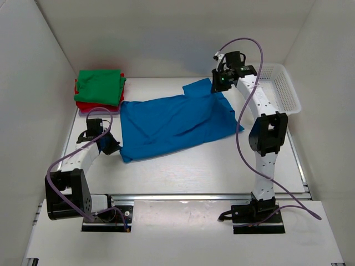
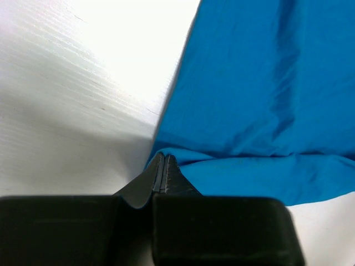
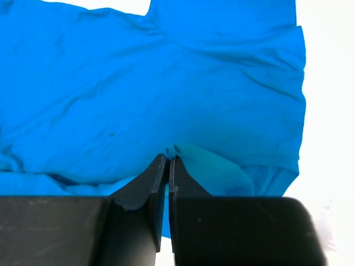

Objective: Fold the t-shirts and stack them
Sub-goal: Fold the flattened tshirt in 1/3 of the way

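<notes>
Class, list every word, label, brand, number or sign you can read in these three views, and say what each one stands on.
None: no readable text shows in any view.
Blue t-shirt: plain, no print or tag visible.
Folded stack: plain cloth, no lettering.
White basket: bare mesh, no label.
Left arm and right arm: no legible marking at this size.
</notes>
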{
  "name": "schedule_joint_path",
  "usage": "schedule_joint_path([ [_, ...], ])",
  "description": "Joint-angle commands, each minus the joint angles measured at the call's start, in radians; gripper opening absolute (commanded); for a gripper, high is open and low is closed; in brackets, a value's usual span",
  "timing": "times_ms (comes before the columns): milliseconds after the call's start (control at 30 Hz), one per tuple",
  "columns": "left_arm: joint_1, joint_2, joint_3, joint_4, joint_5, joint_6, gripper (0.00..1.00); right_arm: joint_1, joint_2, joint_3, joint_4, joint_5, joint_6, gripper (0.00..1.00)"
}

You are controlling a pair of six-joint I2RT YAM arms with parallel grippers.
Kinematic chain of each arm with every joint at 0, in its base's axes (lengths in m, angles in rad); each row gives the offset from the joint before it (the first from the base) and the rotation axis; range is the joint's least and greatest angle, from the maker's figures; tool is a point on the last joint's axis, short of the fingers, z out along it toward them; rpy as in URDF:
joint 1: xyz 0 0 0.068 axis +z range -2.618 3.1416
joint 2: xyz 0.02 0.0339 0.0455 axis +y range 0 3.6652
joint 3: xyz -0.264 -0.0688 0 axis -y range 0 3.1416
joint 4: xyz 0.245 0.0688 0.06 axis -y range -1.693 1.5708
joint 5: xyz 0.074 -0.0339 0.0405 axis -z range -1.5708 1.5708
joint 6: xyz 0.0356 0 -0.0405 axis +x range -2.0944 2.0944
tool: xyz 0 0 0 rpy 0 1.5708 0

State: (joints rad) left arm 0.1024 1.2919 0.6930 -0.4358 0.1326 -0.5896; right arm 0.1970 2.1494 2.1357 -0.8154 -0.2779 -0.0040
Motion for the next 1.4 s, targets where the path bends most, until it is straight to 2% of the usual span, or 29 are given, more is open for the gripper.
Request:
schedule_joint_path([
  [0,-0.016,0.014,0.008,0.037,-0.016,0.022,0.0,0.008,0.047,0.081,-0.025,0.006,-0.019,0.0],
  [300,-0.046,0.064,0.057,0.085,-0.073,0.057,0.0,-0.007,0.142,0.142,-0.039,0.023,-0.016,0.0],
  [1000,-0.023,0.009,0.053,0.169,-0.082,0.043,0.0,-0.064,0.099,0.162,-0.05,0.052,-0.001,0.0],
  [1367,-0.024,0.076,0.094,0.192,-0.068,0.051,0.0,-0.1,0.086,0.148,-0.027,0.043,0.004,0.01],
])
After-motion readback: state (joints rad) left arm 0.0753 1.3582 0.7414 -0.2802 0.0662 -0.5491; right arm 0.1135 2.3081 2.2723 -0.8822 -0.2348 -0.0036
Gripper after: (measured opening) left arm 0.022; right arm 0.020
